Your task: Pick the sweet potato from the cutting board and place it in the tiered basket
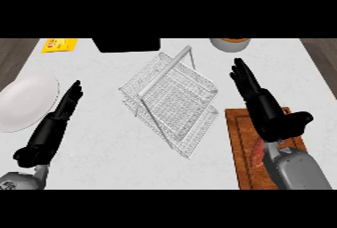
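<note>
1. Reddish-orange and only partly visible, the sweet potato (256,156) lies on the cutting board (238,133), mostly hidden under the right forearm; by the look of it nothing has been picked yet.
2. The right hand (260,102) hangs above the board's far end with fingers straight and held together, thumb out to the side, pinching nothing.
3. The left hand (58,116) rests open at the view's left, fingers straight, beside a white plate (23,104).
4. Left to do, judging from this: grasp, lift, carry to the tiered basket (172,102) just left of the board, and release.
5. The board is brown wood with a rectangular shape; the basket is thin silver wire mesh with 2 tilted trays and a handle bar.
6. The counter (99,147) is pale, smooth and faintly speckled.
</note>
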### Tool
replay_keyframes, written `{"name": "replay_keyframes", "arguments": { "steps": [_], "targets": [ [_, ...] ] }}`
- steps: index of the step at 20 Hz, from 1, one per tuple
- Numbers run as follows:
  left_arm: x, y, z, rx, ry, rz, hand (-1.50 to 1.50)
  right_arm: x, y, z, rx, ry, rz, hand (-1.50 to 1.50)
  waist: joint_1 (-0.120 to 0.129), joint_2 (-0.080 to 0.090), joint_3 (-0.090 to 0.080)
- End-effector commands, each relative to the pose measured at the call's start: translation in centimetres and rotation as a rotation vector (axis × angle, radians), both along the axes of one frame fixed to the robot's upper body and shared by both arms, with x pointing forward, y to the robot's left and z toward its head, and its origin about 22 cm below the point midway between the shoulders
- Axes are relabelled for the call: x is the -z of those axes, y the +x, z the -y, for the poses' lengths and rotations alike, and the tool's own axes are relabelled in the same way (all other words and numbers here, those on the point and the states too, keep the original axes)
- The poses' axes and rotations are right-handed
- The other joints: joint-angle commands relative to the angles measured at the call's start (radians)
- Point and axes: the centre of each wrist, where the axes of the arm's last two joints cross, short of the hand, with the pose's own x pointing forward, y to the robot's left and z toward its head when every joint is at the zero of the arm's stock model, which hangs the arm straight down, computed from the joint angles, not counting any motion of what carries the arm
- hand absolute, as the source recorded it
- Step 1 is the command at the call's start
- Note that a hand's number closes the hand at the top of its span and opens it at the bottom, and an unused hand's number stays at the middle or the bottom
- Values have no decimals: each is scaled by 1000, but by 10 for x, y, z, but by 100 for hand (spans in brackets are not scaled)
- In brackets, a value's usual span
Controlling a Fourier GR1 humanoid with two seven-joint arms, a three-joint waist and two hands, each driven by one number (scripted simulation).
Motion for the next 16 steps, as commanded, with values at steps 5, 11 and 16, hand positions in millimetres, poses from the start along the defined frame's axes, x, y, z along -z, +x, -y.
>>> {"name": "replay_keyframes", "arguments": {
  "steps": [5,11,16],
  "targets": [
    [24,-5,18,-18,-130,-114,0,42,7,68,751,127,-146,-150,-16,27,-40],
    [37,6,39,67,-225,-224,0,77,20,29,1107,130,-157,-150,19,25,-39],
    [48,7,47,49,-217,-228,0,66,25,39,1138,-103,-77,-150,14,12,-41]
  ]
}}
